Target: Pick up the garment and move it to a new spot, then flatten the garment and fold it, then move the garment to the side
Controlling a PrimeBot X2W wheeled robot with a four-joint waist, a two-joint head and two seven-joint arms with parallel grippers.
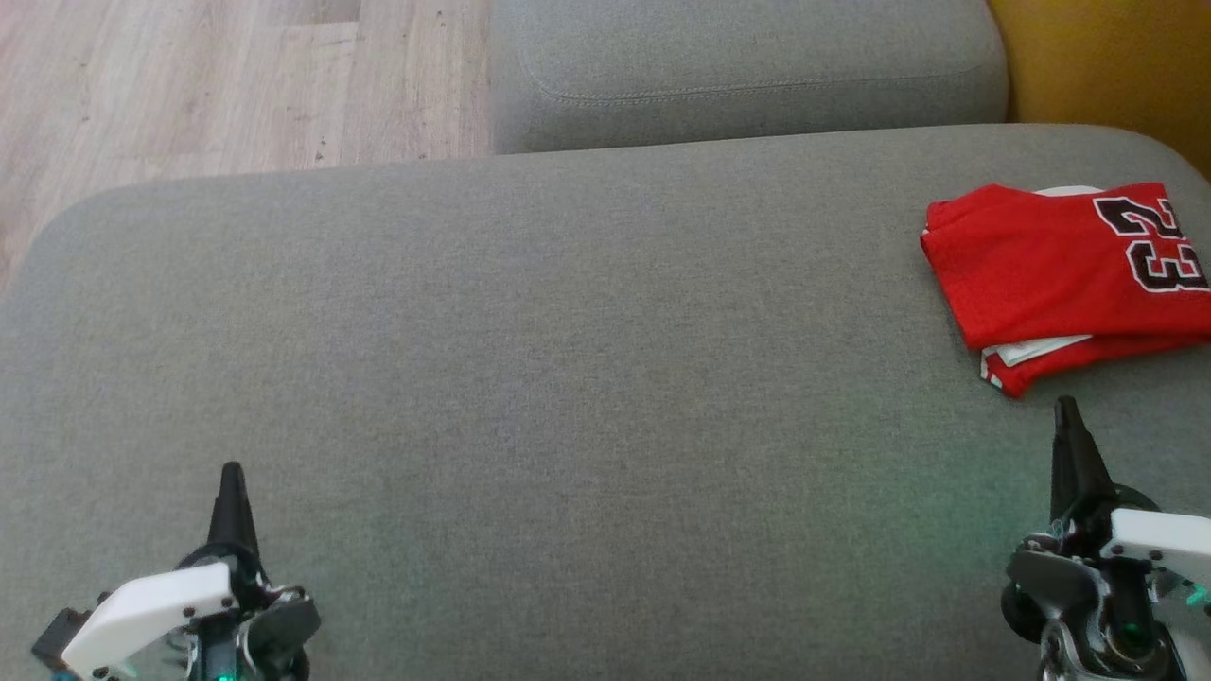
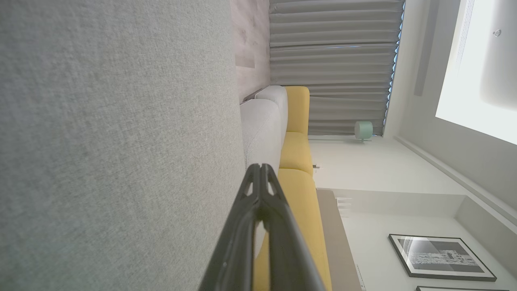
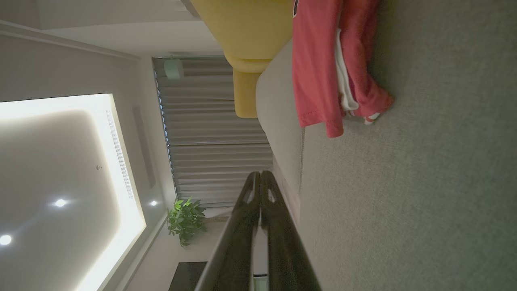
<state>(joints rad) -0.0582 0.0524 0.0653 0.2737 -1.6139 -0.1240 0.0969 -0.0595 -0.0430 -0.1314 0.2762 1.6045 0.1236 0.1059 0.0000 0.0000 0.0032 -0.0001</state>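
The garment [image 1: 1060, 270] is a red jersey with a black "23", lying folded on the grey sofa seat [image 1: 568, 378] at the far right. In the right wrist view the garment [image 3: 323, 68] lies ahead of the fingers, with white lining showing between its red layers. My right gripper [image 1: 1067, 407] is shut and empty, hovering just short of the jersey's near edge. At the lower left my left gripper [image 1: 231, 470] is shut too, holding nothing, far from the jersey. The left gripper [image 2: 260, 166] and right gripper [image 3: 258, 173] each show their fingers pressed together.
A second grey cushion [image 1: 747, 66] lies beyond the seat. Wooden floor [image 1: 189, 85] shows at the upper left and a yellow sofa [image 1: 1107, 66] at the upper right. Grey curtains [image 2: 331, 60] hang in the background.
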